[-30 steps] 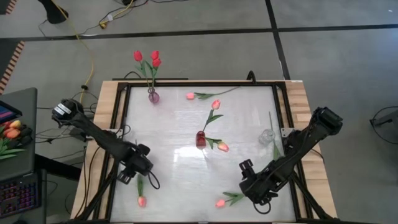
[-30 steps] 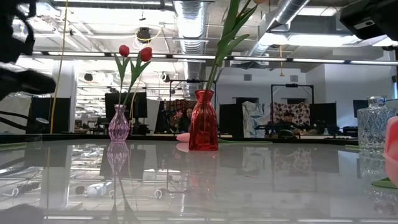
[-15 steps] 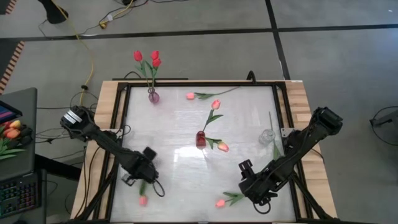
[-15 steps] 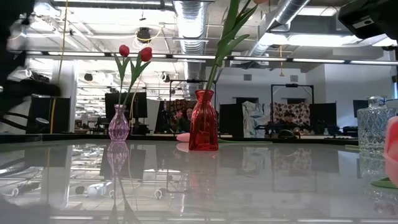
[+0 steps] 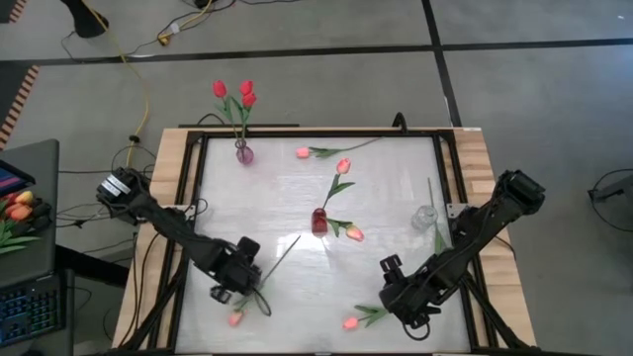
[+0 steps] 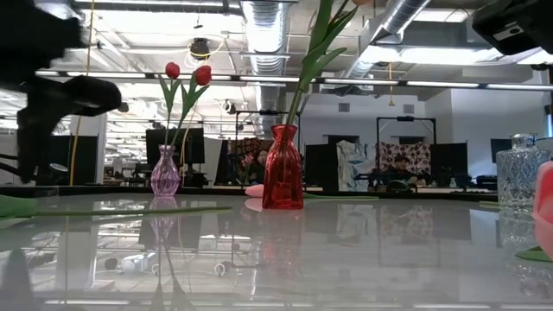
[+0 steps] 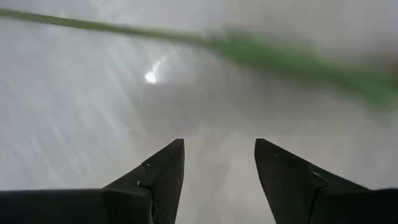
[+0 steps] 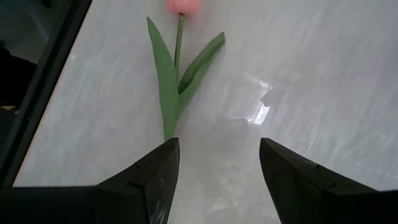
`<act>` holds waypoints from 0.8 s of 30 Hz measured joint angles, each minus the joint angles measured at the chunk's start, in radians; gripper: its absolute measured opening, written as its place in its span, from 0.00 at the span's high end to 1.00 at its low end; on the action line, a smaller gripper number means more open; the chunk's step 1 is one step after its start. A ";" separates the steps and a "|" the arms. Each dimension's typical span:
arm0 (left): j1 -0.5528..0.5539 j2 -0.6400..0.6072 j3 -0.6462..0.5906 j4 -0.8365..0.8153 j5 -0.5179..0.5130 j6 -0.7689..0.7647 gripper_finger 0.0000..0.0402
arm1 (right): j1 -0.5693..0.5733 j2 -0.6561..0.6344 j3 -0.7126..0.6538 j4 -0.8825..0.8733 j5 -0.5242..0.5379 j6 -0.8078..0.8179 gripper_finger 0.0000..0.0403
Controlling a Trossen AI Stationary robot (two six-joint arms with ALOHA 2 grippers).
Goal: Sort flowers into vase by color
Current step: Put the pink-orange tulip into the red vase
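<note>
Tulip (image 5: pixel 259 287) on table beside spread-fingered left gripper (image 5: pixel 229 289), right gripper (image 5: pixel 404 303) likewise spread, no legible writing

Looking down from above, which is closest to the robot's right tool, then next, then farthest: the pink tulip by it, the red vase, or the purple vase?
From the right tool, in the high view:
1. Pink tulip, lying right beside it near the table's front edge.
2. Red vase, mid-table.
3. Purple vase, at the far left corner.

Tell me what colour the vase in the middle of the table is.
Red: the middle vase is translucent red glass, clearest in the low view.
</note>
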 joint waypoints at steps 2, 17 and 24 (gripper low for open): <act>0.032 0.000 0.034 0.024 0.007 -0.142 0.54 | 0.000 0.000 0.000 0.001 -0.014 0.000 0.38; 0.119 0.004 0.084 0.152 -0.013 -1.130 0.54 | -0.003 0.000 0.000 0.048 -0.020 0.000 0.38; 0.063 0.107 0.086 0.168 -0.025 -1.172 0.54 | 0.024 0.000 0.000 0.050 -0.019 -0.001 0.38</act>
